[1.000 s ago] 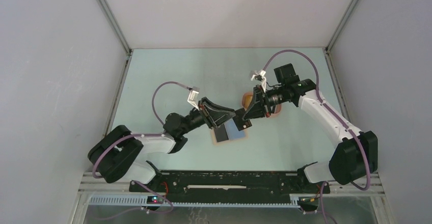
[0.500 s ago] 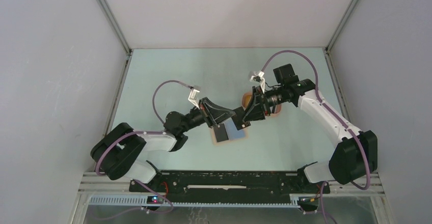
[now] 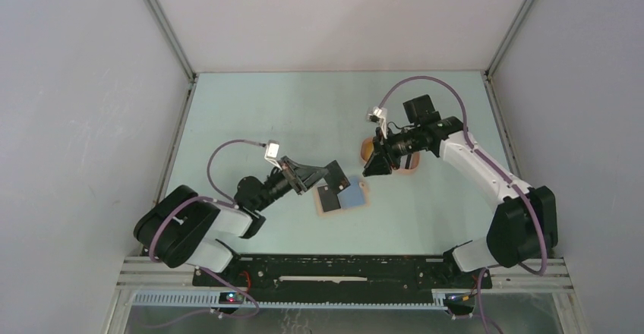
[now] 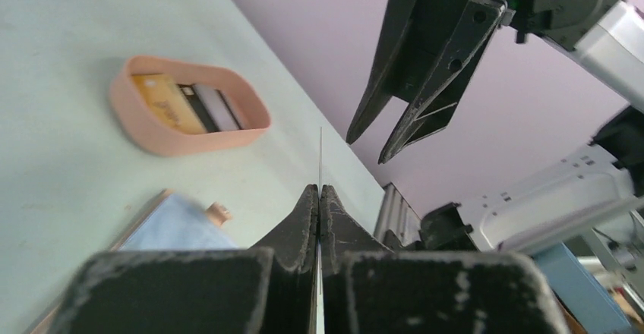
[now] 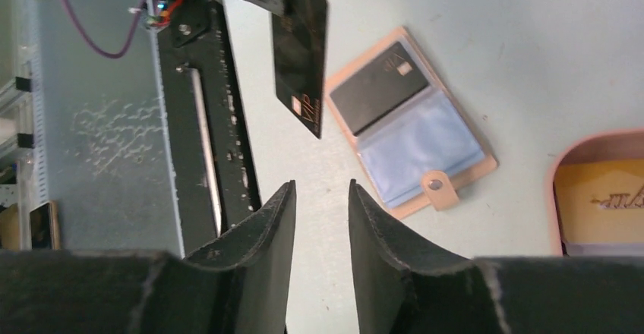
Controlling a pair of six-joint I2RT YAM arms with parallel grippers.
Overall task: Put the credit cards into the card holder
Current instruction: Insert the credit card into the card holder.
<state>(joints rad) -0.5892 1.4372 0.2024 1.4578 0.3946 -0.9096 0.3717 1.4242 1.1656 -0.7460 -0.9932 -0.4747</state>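
Observation:
My left gripper (image 3: 333, 173) is shut on a black credit card (image 5: 300, 53), held on edge in the air just above and left of the card holder; in the left wrist view the card (image 4: 320, 155) shows only as a thin line between the closed jaws. The tan card holder (image 3: 343, 196) lies open on the table, with another black card (image 5: 378, 87) in one pocket and an empty light blue pocket (image 5: 421, 155). My right gripper (image 5: 322, 186) hangs open and empty, above the table between the holder and the tray. Its fingers (image 4: 364, 114) face the held card.
The peach-pink oval tray (image 3: 366, 150) sits right of the holder, partly under my right arm. It holds a yellowish card (image 4: 159, 100) and a black-and-white card (image 4: 213, 108). The black base rail (image 3: 342, 273) runs along the near edge.
The right gripper opened and let go of the black card. The left gripper shut on that card and pulled it left and lower.

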